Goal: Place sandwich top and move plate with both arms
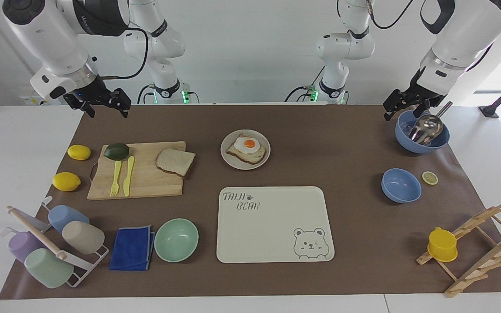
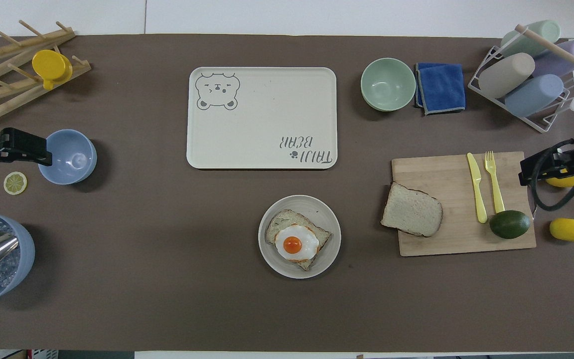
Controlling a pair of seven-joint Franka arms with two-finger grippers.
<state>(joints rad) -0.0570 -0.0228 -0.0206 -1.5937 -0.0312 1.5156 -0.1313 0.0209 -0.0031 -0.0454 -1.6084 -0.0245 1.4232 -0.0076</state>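
Note:
The sandwich top (image 1: 175,161) (image 2: 411,209), a plain speckled bread slice, lies on the corner of a wooden cutting board (image 1: 146,184) (image 2: 456,239) toward the plate. The round pale plate (image 1: 257,135) (image 2: 324,214) sits mid-table, nearer to the robots than the tray, and holds a toast slice with a fried egg (image 1: 247,148) (image 2: 294,243). My right gripper (image 1: 107,111) (image 2: 528,172) is open and empty, up over the table edge beside the board. My left gripper (image 1: 402,114) (image 2: 38,152) is open and empty, raised near the smaller blue bowl.
The cream bear tray (image 1: 272,226) (image 2: 262,119) lies farther out than the plate. A yellow fork, a knife and an avocado (image 1: 116,151) lie on the board, lemons beside it. A mint bowl (image 1: 176,240), a blue cloth, a cup rack, two blue bowls (image 1: 401,185) and a wooden rack line the edges.

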